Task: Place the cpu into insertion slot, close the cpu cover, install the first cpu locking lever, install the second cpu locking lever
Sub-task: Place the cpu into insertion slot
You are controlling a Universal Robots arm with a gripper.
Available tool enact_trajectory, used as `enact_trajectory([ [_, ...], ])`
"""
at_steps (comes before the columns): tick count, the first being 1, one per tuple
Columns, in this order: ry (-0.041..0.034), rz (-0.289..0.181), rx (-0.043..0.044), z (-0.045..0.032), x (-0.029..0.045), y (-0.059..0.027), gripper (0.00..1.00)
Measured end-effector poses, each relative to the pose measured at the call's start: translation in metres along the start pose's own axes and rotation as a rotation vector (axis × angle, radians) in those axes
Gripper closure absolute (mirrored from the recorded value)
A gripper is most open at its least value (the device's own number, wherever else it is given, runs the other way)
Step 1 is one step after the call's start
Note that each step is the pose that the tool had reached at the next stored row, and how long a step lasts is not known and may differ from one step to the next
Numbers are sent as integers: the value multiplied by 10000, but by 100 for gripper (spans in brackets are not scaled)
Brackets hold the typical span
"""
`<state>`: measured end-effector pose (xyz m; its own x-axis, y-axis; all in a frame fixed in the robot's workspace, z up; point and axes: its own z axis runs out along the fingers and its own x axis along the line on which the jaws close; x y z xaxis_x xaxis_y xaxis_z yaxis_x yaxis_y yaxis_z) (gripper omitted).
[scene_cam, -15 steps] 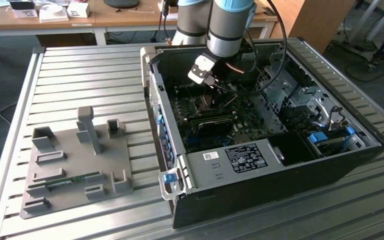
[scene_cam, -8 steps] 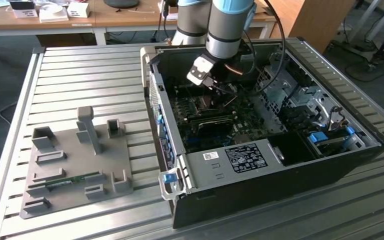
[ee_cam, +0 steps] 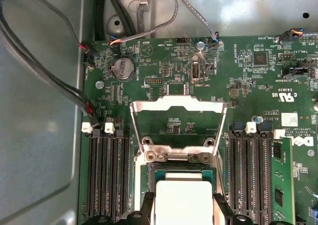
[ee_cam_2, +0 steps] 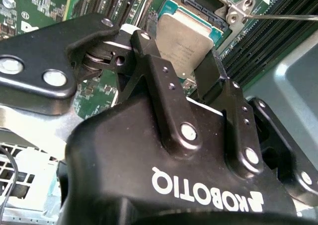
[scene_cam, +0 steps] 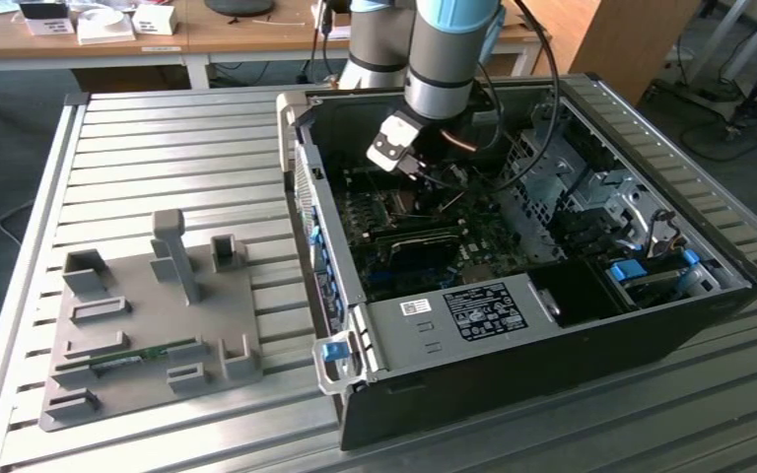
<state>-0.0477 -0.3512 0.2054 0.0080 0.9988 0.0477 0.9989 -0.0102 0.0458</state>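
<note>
Above the insertion slot (ee_cam: 181, 171), the gripper (ee_cam_2: 180, 61) pinches the cpu (ee_cam_2: 186, 36) by two opposite edges, which suits a chip probably light, stiff and fragile.

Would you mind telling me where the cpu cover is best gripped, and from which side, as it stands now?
The cpu cover stands flipped open, a thin frame around a big window. I would probably take its free crossbar, opposite the hinge at the insertion slot, coming from above and pinching across its flat faces.
</note>
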Motion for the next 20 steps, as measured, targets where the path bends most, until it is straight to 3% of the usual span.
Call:
enact_trajectory([
  [20,22,73,-4,54,-1,-9,46],
])
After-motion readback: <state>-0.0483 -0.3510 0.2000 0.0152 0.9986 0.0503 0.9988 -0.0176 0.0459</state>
